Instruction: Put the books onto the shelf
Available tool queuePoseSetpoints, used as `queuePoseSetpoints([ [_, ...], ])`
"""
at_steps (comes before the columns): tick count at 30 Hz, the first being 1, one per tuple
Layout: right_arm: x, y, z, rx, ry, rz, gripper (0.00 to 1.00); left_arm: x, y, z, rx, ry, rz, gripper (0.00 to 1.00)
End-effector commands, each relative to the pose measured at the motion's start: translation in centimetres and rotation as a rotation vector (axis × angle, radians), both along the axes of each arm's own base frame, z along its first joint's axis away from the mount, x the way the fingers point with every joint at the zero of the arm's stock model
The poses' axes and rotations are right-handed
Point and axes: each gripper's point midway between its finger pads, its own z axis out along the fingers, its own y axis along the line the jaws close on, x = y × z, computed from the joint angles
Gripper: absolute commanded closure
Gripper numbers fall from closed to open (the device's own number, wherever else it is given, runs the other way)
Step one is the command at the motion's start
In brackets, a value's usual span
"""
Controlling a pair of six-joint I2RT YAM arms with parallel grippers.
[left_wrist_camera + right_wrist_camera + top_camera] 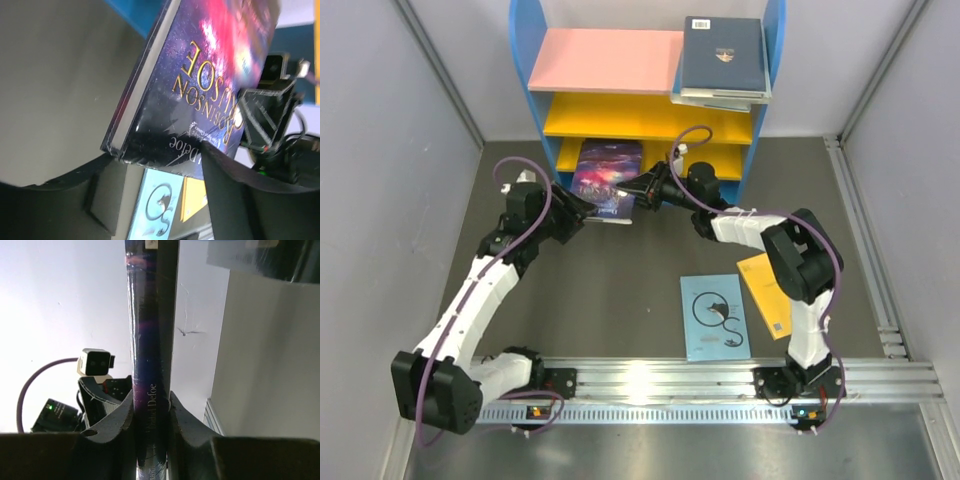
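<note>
The right gripper (152, 405) is pinching the purple galaxy Robinson Crusoe paperback (150, 315) across its thickness at the spine, with one finger (115, 415) pressing on each side. Facing it, the left gripper (155, 167) is straddling the paperback's lower corner, its fingers (225, 190) standing either side of cover and back. They are not pressing it yet. The paperback is sitting tilted between the two grippers, its far edge reaching toward the lower yellow board of the shelf (523, 60) just beyond them. Farther beyond the right gripper, a dark navy book (723, 55) is lying on the shelf's top. Behind the right gripper, near its arm's base, a light blue book with a black swirl (715, 315) and a yellow-orange book (760, 290) are lying flat on the table (620, 300).
</note>
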Motion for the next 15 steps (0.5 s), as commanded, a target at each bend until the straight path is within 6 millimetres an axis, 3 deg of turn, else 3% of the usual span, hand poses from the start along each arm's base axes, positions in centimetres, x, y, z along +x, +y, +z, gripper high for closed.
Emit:
queuePoseSetpoints([
  [1,-0.1,-0.4,7.9,0.181,-0.148,0.03,1.0,2.9,1.9,1.2,0.009,-0.087,0.124,0.41],
  [5,0.0,-0.5,7.9,0.193,-0.145,0.028,1.0,3.4,2.9,1.1,0.012,-0.088,0.163,0.41],
  [6,0.1,-0.5,7.8,0.199,-0.139,0.027,1.0,3.5,3.4,1.1,0.008,-0.091,0.179,0.38],
  [7,0.2,-0.5,7.7,0.204,-0.133,0.025,1.0,3.7,3.7,1.2,0.005,-0.099,0.189,0.25],
  [10,0.5,-0.6,7.4,0.228,-0.116,0.019,1.0,4.1,5.4,0.6,0.015,-0.096,0.261,0.1],
  [13,1.0,-0.5,7.1,0.24,-0.101,0.013,1.0,4.5,6.3,-0.1,0.002,-0.094,0.29,0.1],
  [15,1.3,-0.3,7.0,0.249,-0.093,0.016,1.0,5.1,6.6,-0.5,-0.017,-0.098,0.302,0.19],
])
